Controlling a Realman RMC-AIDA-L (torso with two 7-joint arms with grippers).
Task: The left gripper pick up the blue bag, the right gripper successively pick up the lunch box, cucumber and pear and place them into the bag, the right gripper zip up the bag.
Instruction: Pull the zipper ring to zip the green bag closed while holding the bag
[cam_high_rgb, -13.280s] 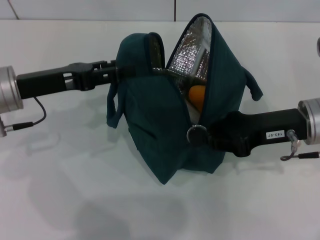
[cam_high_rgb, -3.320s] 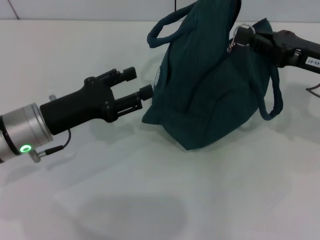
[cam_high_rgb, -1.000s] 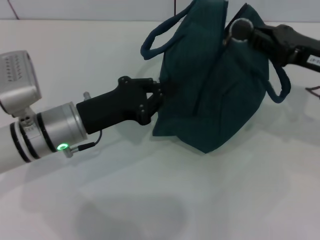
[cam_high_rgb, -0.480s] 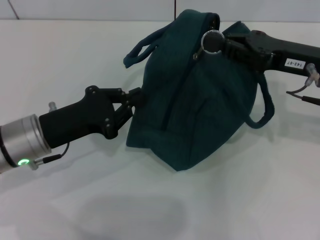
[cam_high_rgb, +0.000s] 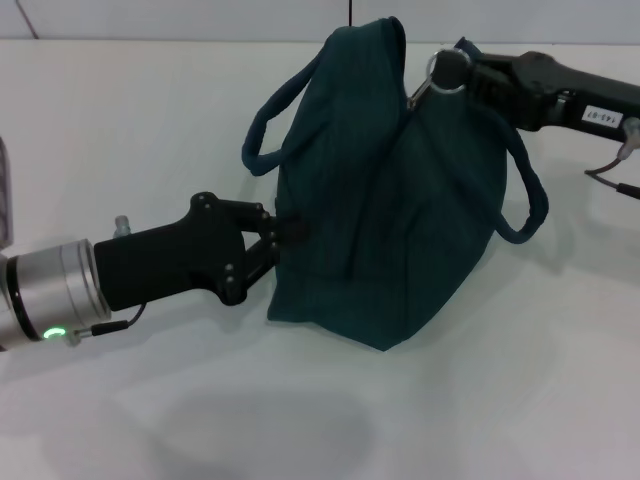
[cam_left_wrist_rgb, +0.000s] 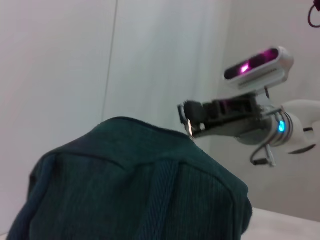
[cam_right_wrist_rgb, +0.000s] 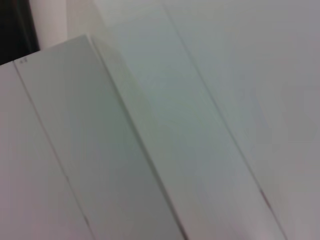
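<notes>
The blue bag (cam_high_rgb: 400, 220) stands on the white table, its top still partly open; it also fills the lower part of the left wrist view (cam_left_wrist_rgb: 130, 190). My left gripper (cam_high_rgb: 283, 233) reaches in from the left and is shut on the fabric of the bag's left side. My right gripper (cam_high_rgb: 458, 72) comes in from the upper right, shut on the ring zip pull (cam_high_rgb: 438, 82) at the bag's top right end; the left wrist view shows the right gripper (cam_left_wrist_rgb: 189, 119) above the bag. The lunch box, cucumber and pear are out of view.
The bag's cord handles hang out on the left (cam_high_rgb: 262, 135) and on the right (cam_high_rgb: 527, 195). White table (cam_high_rgb: 150, 110) surrounds the bag, with a wall edge at the back. The right wrist view shows only pale panels (cam_right_wrist_rgb: 165, 130).
The bag has shifted right and stands more upright. My right gripper, still on the zip pull, moved slightly right and up. My left gripper moved lower on the bag's side.
</notes>
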